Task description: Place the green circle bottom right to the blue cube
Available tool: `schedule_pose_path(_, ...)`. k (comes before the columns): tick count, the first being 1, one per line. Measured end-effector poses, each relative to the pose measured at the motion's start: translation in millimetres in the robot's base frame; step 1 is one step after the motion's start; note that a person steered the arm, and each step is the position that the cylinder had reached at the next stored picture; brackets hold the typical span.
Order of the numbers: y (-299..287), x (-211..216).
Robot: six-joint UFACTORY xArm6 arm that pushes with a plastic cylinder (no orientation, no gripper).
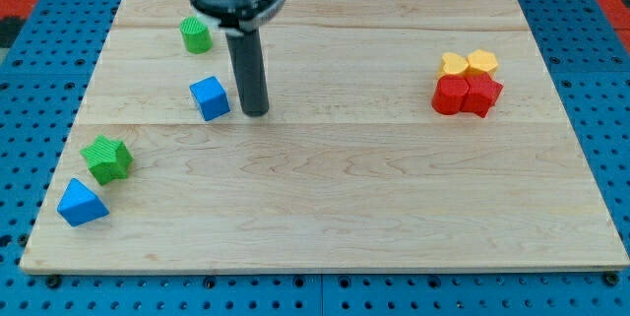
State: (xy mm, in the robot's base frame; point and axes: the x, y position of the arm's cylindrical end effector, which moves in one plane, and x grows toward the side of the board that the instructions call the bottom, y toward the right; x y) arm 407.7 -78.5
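Observation:
The green circle (196, 34) is a short green cylinder near the view's top left of the wooden board. The blue cube (210, 97) lies below it and slightly to the right. My tip (256, 112) rests on the board just right of the blue cube, a small gap between them, and well below and right of the green circle. The rod rises from the tip toward the view's top.
A green star block (107, 158) and a blue triangle block (81, 203) lie at the view's lower left. Two yellow blocks (469, 62) and two red blocks (467, 94) cluster at the view's right. The wooden board (335, 198) sits on a blue pegboard.

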Motion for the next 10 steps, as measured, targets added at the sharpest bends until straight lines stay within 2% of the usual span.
schedule_pose_path(1, -64, -22)
schedule_pose_path(2, -126, 17)
schedule_pose_path(3, -156, 36)
schedule_pose_path(4, -126, -7)
schedule_pose_path(5, -22, -53)
schedule_pose_path(6, -27, -111)
schedule_pose_path(7, -79, -147)
schedule_pose_path(8, -123, -111)
schedule_pose_path(9, -147, -49)
schedule_pose_path(10, -157, -39)
